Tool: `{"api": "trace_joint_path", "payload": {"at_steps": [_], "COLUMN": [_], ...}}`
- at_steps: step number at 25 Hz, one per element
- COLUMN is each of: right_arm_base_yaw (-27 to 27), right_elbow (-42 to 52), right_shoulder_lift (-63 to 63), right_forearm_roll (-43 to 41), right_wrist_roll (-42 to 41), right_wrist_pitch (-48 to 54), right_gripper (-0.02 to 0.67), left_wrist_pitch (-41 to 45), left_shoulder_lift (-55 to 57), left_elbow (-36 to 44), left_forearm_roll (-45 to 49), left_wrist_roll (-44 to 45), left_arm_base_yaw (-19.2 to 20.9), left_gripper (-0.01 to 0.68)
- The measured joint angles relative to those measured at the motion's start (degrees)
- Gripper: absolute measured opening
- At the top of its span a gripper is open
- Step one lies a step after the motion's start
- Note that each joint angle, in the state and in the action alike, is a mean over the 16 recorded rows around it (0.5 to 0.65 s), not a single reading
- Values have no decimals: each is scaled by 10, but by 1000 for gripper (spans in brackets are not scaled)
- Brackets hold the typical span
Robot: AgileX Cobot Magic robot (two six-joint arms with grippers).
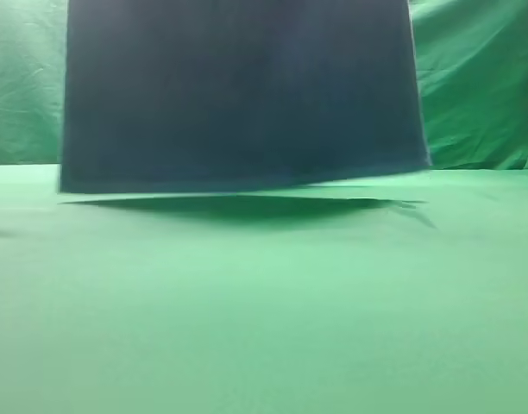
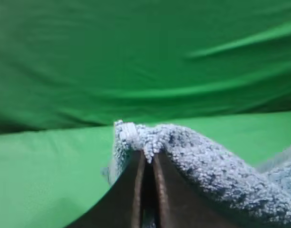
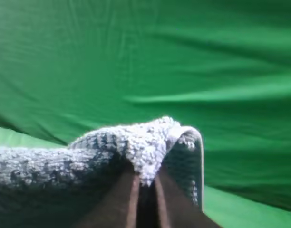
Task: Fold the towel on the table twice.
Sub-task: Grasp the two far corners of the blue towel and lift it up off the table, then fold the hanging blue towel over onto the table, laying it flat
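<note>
No writing can be read in any view. The left pincer (image 2: 146,159) pinches a hemmed corner of the blue-grey towel (image 2: 207,166); the right pincer (image 3: 144,179) pinches another corner, jaws pressed together on the nubby cloth. Only the high view shows the towel hanging as a broad dark sheet toward 12 o'clock, its lower edge above the green tabletop (image 1: 264,328), a shadow beneath. The wrinkled backdrop (image 1: 480,86) lies farthest.

The left pincer (image 2: 148,159) is clamped, its two dark fingers (image 2: 124,194) pressed nearly together on a corner of the towel (image 2: 207,166). The right pincer (image 3: 145,183) is likewise closed, its fingers (image 3: 119,199) pinching another bunched towel corner.
</note>
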Motion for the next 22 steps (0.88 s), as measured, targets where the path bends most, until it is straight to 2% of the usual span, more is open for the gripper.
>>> {"api": "trace_joint_path", "payload": {"at_steps": [4,8,16,22], "right_arm_base_yaw": [0,0,2,11], "right_elbow": [-35,-42,-30,37], "right_shoulder_lift": [11,22,25,-31], "right_forearm_roll": [0,0,2,5], "right_wrist_roll": [-10,-15,-12,-4], "right_wrist_pitch": [19,60,155,170], "right_gripper": [0,0,0,0], "left_wrist_pitch": [5,17,17,-2], "left_shoulder_lift": [7,9,-40,-127], "left_elbow": [-19,5,127,236], "left_forearm_roll": [7,12,15,13], "left_wrist_roll": [2,2,1,2], "left_arm_base_yaw": [0,0,0,0], "left_gripper": [0,0,0,0]}}
